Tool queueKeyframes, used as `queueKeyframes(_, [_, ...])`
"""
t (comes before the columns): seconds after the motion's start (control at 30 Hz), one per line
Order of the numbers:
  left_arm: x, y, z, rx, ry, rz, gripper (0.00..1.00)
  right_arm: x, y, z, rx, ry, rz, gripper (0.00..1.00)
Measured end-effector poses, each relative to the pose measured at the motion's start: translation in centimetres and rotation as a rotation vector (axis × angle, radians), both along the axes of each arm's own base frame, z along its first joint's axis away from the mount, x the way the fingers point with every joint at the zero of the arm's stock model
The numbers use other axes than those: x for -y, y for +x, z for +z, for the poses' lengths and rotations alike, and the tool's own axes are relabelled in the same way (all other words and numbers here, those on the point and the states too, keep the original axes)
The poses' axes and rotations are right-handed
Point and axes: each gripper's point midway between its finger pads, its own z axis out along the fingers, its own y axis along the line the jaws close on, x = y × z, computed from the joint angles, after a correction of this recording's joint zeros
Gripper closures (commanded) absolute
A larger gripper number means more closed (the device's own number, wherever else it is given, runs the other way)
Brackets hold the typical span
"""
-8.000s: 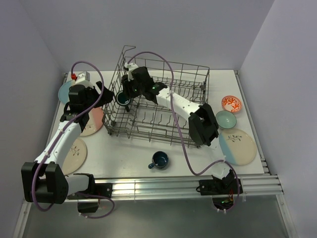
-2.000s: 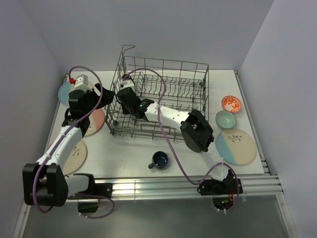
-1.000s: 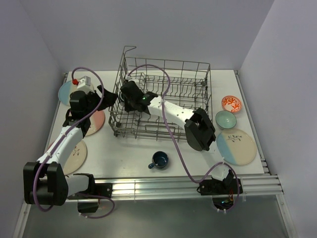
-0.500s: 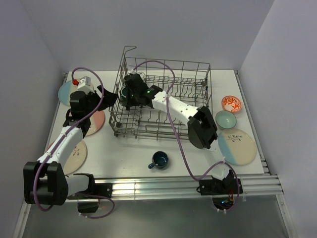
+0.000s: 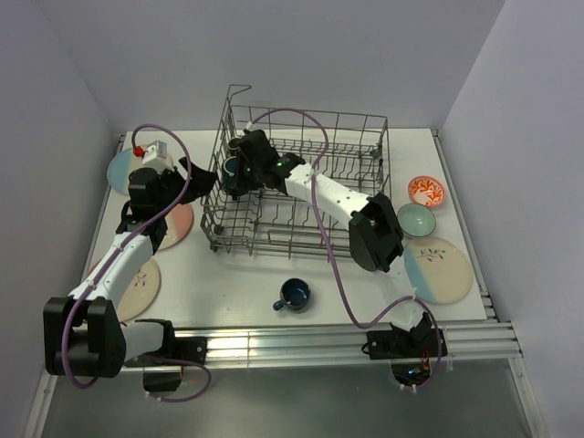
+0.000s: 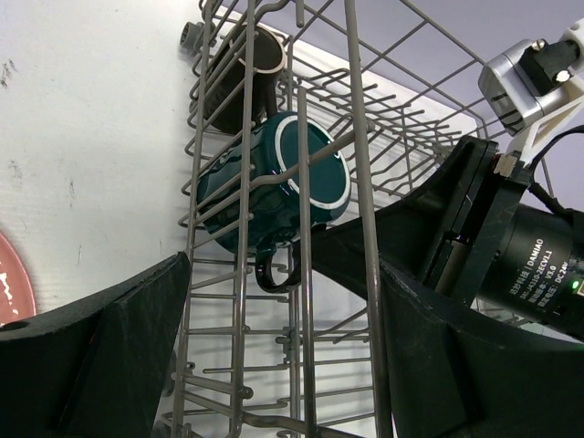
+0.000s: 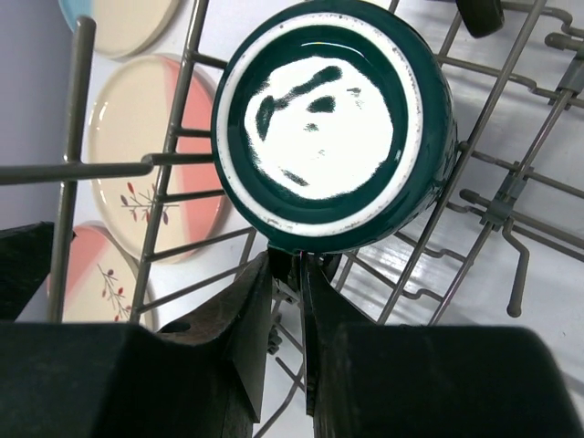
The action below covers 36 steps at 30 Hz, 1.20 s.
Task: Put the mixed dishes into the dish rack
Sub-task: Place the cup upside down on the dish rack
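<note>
The grey wire dish rack (image 5: 351,137) stands mid-table. My right gripper (image 5: 239,172) is inside its left end, shut on the handle of a teal mug (image 7: 333,123); its jaws (image 7: 299,265) pinch the handle below the mug's rim. The mug (image 6: 274,178) hangs tilted among the wires. A dark mug (image 6: 239,73) lies in the rack's far left corner. My left gripper (image 5: 196,178) is open at the rack's left wall, and the wall's wires run between its fingers (image 6: 119,356) in the left wrist view. It holds nothing.
A second teal mug (image 5: 294,294) stands on the table in front of the rack. Three plates (image 5: 173,224) lie left of the rack, one plate (image 5: 438,267) right. An orange-red bowl (image 5: 426,192) and a pale green bowl (image 5: 416,220) sit right.
My right gripper has closed on the teal mug in the rack's left end. The left arm has hardly moved.
</note>
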Motion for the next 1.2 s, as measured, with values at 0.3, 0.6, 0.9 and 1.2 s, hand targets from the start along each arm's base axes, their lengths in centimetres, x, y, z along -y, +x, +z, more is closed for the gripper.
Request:
queueKeyframes(0.3, [0.1, 0.0, 0.0, 0.002, -0.006, -0.007, 0.16, 0.5, -0.1, 0.1, -0.010, 0.016, 0.003, 1.00])
queueKeyframes(0.6, [0.1, 0.1, 0.0, 0.002, -0.007, -0.010, 0.16, 0.7, -0.5, -0.2, 0.007, -0.002, 0.034, 1.00])
queueKeyframes(0.9, [0.2, 0.1, -0.1, 0.001, -0.008, -0.012, 0.16, 1.1, -1.1, -0.4, 0.039, -0.034, 0.069, 1.00])
queueKeyframes(1.2, [0.2, 0.1, -0.2, 0.000, -0.009, -0.015, 0.16, 1.4, -1.9, 0.0, 0.052, -0.045, 0.100, 1.00])
